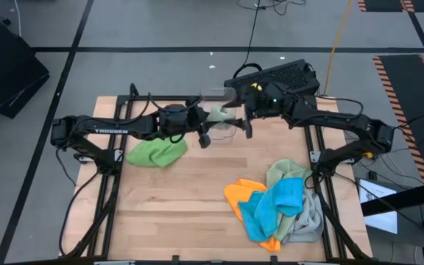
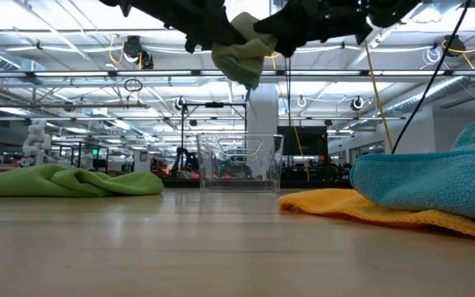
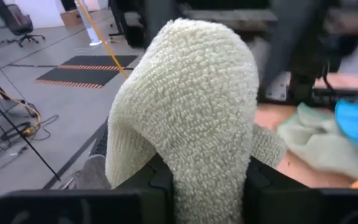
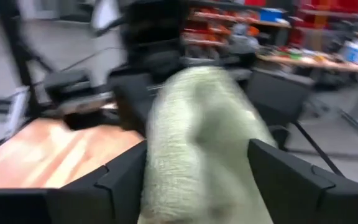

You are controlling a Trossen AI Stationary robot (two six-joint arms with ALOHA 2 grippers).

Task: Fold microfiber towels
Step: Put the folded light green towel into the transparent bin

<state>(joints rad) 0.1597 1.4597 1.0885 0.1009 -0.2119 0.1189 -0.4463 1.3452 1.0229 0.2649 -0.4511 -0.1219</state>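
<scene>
Towels counted: six; one pale sage towel (image 3: 191,118) aloft above the clear bin (image 2: 239,163) at the table's far middle; one bright green towel (image 1: 155,152) lying left; four heaped near right: orange (image 1: 241,197), blue (image 1: 274,206), sage green (image 1: 285,171), light grey (image 1: 309,217). Left gripper (image 3: 207,183) pinches the pale sage towel between its fingers; right gripper (image 4: 197,174) just beside it, fingers spread either side of the same towel, contact unclear. One bin.
</scene>
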